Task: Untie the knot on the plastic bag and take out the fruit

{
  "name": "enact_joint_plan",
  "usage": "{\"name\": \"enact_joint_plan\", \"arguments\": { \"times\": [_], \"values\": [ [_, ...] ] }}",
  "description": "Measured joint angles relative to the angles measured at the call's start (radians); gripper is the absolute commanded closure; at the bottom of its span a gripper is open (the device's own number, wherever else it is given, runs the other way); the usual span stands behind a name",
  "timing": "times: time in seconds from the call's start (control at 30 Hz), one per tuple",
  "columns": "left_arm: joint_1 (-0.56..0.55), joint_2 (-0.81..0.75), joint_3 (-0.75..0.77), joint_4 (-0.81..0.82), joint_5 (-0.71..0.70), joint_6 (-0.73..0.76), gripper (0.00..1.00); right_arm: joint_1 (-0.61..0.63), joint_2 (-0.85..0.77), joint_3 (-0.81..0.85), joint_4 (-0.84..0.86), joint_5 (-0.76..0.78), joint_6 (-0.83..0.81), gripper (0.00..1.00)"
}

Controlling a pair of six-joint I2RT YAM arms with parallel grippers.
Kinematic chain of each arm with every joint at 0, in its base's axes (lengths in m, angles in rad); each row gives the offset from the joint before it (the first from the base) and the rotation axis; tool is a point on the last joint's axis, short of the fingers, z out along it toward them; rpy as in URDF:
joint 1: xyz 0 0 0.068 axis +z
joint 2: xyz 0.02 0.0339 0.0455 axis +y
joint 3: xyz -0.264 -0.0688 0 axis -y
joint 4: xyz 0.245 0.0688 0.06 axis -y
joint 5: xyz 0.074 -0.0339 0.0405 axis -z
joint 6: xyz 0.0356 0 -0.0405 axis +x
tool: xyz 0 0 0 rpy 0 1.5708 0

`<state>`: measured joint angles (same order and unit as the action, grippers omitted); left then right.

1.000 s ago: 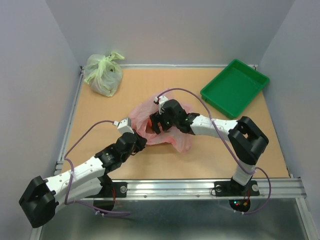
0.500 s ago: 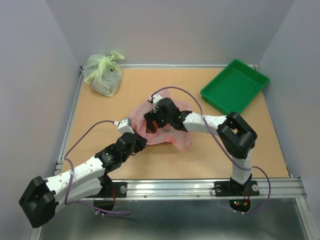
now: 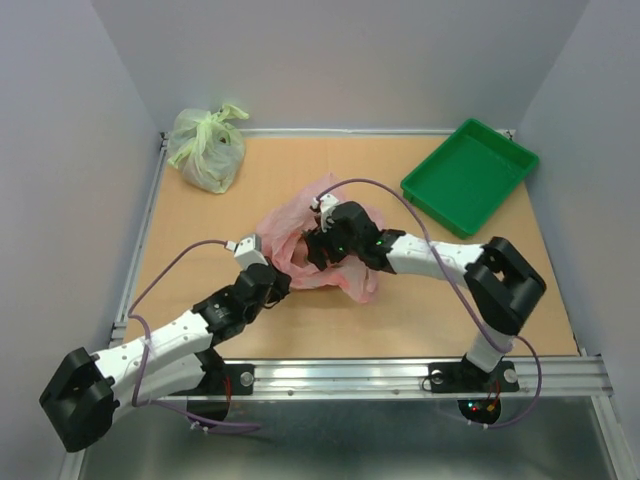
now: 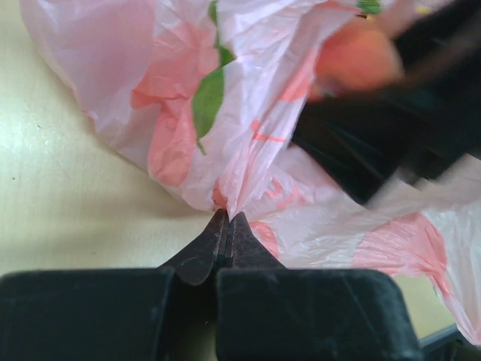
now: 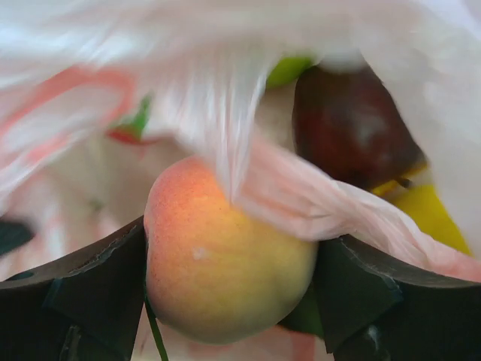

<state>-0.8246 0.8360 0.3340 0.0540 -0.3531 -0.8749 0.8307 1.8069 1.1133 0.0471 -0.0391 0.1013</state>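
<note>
Back rightward swung the right gripper, clamped around an orange-peach fruit inside the plastic bag at the centre of the table, while the left gripper pinched the film tight, so a slow lift clear of the draped fold looked wisest.

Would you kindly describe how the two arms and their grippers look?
The left arm and right arm have white links with black joint housings; a purple cable runs along each. The left gripper has dark, tapering fingers; the right gripper has black fingers with curved faces.
</note>
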Motion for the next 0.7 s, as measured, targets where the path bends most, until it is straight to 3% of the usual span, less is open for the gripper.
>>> {"name": "enact_joint_plan", "arguments": {
  "times": [0.2,0.47,0.6,0.7],
  "values": [
    [0.017,0.080,0.065,-0.008,-0.047,0.028,1.00,0.000,-0.256,-0.117,-0.024,-0.073,-0.024,0.82],
    [0.082,0.130,0.137,-0.014,-0.071,0.092,1.00,0.000,-0.474,-0.153,-0.113,-0.170,-0.057,0.83],
    [0.087,0.135,0.142,-0.024,-0.071,0.121,1.00,-0.006,-0.531,-0.109,-0.148,-0.104,-0.103,0.83],
    [0.087,0.130,0.142,-0.039,-0.070,0.139,1.00,-0.050,-0.514,-0.038,-0.152,0.032,-0.129,0.83]
  ]
}}
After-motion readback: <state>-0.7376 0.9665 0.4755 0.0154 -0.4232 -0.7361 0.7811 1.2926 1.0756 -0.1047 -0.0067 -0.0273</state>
